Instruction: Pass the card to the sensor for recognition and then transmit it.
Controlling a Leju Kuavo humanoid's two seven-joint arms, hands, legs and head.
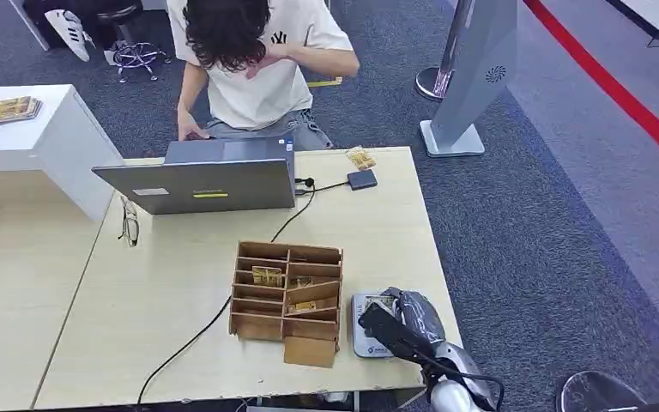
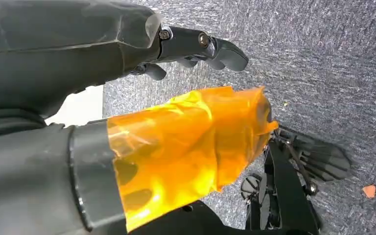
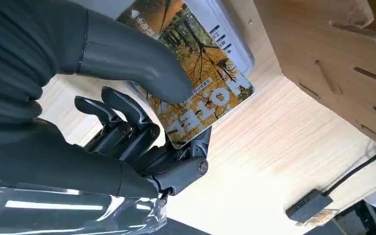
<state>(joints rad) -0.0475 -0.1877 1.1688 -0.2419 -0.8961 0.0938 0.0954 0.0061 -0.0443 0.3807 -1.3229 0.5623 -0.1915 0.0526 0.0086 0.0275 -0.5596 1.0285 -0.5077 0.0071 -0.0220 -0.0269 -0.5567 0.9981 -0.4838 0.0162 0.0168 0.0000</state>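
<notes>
The card (image 3: 196,93) is pinched by the right hand (image 3: 142,112) over the sensor (image 3: 220,29), beside the wooden rack (image 3: 333,58).

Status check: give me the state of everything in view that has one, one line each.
Card: pinched in the right hand, held over the reader.
Reader: flat on the table, beside the organizer.
Organizer: upright, cards in some compartments.
Laptop: open, facing the person.
Glasses: lying on the table.
Left hand: holding nothing, above the carpet.

The right hand (image 1: 403,319) hides much of the sensor (image 1: 362,336).
</notes>
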